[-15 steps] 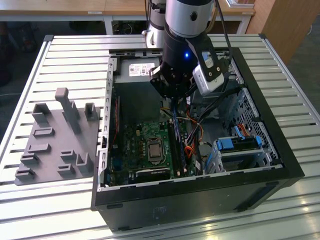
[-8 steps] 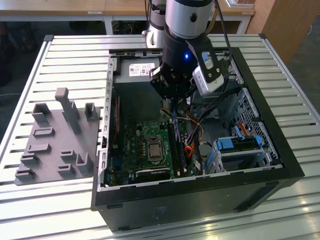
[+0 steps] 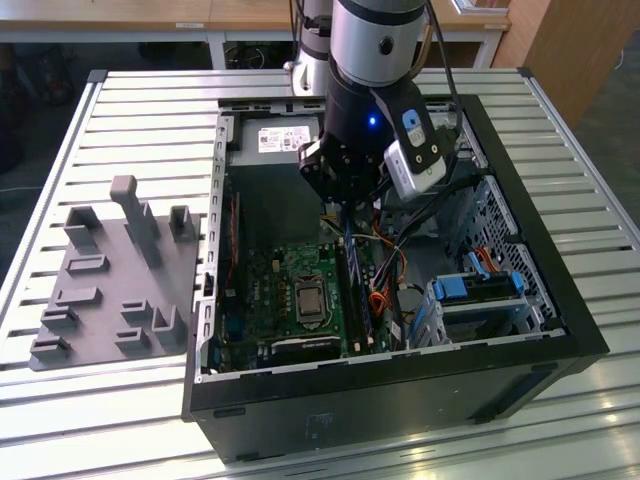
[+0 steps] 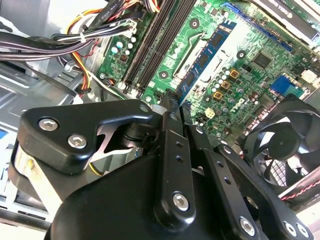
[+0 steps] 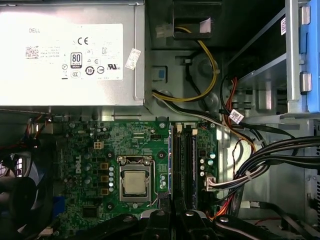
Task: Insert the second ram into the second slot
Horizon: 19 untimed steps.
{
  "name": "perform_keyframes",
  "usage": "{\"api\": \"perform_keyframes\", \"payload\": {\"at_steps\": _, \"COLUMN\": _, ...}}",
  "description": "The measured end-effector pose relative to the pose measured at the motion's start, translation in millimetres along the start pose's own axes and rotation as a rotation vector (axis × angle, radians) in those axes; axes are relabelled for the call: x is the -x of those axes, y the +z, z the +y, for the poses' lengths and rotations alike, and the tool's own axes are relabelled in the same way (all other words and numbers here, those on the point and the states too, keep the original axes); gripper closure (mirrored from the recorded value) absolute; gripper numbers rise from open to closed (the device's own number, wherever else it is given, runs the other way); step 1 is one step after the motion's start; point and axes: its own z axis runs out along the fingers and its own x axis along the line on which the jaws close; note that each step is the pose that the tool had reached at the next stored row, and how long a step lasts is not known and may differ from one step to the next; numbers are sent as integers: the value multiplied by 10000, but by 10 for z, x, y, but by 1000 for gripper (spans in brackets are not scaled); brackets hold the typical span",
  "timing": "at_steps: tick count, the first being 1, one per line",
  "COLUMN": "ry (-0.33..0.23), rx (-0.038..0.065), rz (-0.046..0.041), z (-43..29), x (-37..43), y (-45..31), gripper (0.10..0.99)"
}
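A silver-grey cylindrical arm [image 3: 375, 40] is recorded above a black wrist housing [image 3: 350, 110] marked by a small blue light [image 3: 372, 122], with a white-and-blue camera block [image 3: 415, 150] and black cables [image 3: 443, 60] attached, and the black gripper [image 4: 172, 105] is fastened with silver screws [image 4: 181, 201].

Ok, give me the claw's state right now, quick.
Claw: closed, holding the second ram, the thin blue stick.
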Motion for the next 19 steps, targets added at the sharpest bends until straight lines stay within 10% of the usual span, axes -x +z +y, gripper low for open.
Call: {"api": "perform_keyframes", "payload": {"at_steps": 19, "ry": -11, "rx": 1, "rz": 0, "z": -14, "x": 6, "y": 176, "gripper": 949}}
